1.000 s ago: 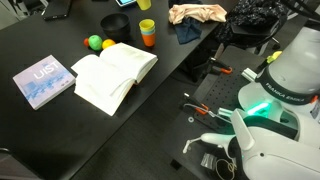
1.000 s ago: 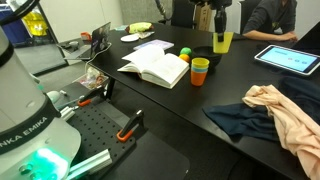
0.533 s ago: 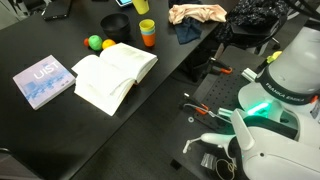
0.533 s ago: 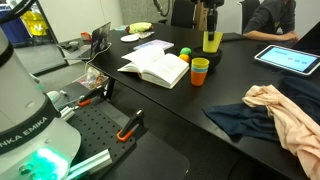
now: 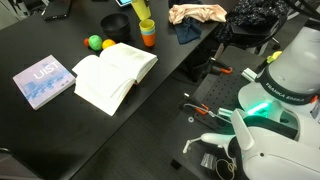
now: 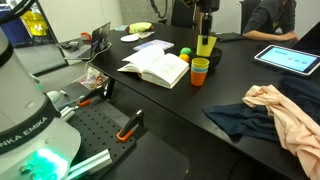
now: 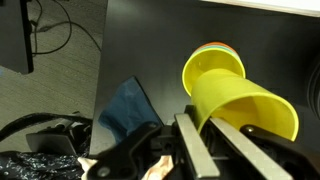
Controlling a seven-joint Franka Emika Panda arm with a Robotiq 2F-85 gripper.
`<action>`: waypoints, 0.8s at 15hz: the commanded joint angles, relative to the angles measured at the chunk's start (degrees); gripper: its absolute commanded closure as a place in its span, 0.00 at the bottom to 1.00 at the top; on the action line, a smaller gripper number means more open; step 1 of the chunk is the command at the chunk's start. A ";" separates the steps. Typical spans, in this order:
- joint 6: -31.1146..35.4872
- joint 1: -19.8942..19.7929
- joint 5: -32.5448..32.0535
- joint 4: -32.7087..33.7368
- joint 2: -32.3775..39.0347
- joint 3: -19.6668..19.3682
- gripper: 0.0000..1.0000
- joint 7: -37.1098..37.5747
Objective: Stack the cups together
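Note:
My gripper (image 6: 205,30) is shut on the yellow cup (image 6: 206,44) and holds it above the table, just over and slightly behind the orange cup (image 6: 200,67). The orange cup seems to hold the blue cup (image 6: 199,80), of which only a low band shows. In an exterior view the yellow cup (image 5: 146,25) hangs under the gripper (image 5: 139,12), right above the orange cup (image 5: 149,38). In the wrist view the yellow cup (image 7: 235,95) is tilted between my fingers (image 7: 205,135), with the orange rim (image 7: 218,47) just beyond it.
An open book (image 5: 115,72) lies near the cups and shows in both exterior views (image 6: 155,68). Green and orange balls (image 5: 95,43) lie beside it. A blue book (image 5: 43,80), a tablet (image 6: 290,60) and cloths (image 6: 275,110) are on the table.
My gripper has carried the yellow cup sideways towards the orange cup, and it now hangs almost over it. The orange cup, book and balls have not moved.

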 commanded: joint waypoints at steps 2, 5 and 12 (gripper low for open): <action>-1.01 -0.90 1.37 -1.01 -0.55 1.08 0.96 -1.93; -0.82 -0.80 1.95 -1.35 -0.01 1.39 0.96 -2.81; -0.18 -0.53 1.65 -2.00 0.47 1.26 0.96 -2.96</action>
